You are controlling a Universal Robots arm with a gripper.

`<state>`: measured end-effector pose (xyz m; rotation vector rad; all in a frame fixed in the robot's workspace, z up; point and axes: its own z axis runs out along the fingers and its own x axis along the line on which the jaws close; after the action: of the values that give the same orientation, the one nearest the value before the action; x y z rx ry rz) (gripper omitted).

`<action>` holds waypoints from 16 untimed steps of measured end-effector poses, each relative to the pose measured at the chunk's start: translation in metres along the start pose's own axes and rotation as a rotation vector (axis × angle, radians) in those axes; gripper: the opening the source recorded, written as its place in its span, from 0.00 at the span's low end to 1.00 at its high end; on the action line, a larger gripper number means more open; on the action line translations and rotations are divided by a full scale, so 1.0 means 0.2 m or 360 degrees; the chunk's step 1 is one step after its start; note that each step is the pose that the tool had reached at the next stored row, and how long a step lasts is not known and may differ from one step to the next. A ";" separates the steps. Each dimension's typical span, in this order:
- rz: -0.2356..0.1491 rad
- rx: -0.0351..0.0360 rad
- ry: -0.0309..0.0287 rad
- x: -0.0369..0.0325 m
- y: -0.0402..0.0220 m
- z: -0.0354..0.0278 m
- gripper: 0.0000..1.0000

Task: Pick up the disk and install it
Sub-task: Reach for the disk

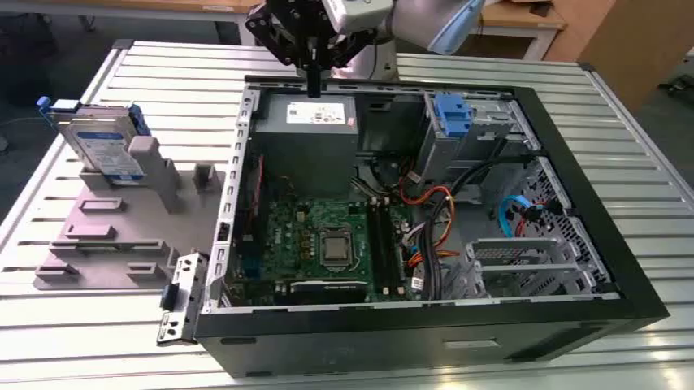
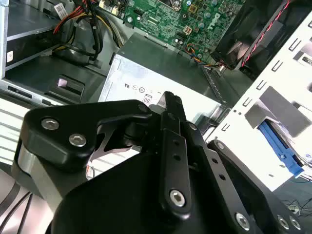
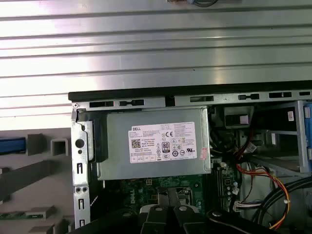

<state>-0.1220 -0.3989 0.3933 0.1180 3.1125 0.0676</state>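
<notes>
Exterior view, top centre: the claw hangs over the power-supply box of the open computer case, fingers pressed together and holding nothing. The disk stands upright in a grey fixture at the exterior view's upper left, well apart.

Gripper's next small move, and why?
Probably a sideways move toward the exterior view's left, opening on the way. The gripper hangs empty and shut above the power supply at the back of the case, while the disk stands untouched in the grey fixture outside it.
</notes>
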 end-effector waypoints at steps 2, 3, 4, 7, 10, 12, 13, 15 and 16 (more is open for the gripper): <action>0.0000 0.0000 0.00000 0.000 0.000 0.000 0.11; 0.0000 0.0000 -0.00001 0.000 0.000 0.000 0.11; 0.0000 0.0000 0.00000 0.000 0.000 0.000 0.11; 0.0000 0.0000 0.00000 0.000 0.000 0.000 0.11; 0.0000 0.0000 -0.00001 0.000 0.000 0.000 0.11; 0.0000 0.0000 -0.00001 0.001 0.000 0.000 0.11; 0.0000 0.0000 -0.00001 0.003 0.000 0.000 0.11; 0.0000 0.0000 -0.00001 0.012 -0.001 0.000 0.11; 0.0000 0.0000 -0.00001 0.019 -0.002 0.000 0.11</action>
<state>-0.1258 -0.3990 0.3933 0.1180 3.1125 0.0676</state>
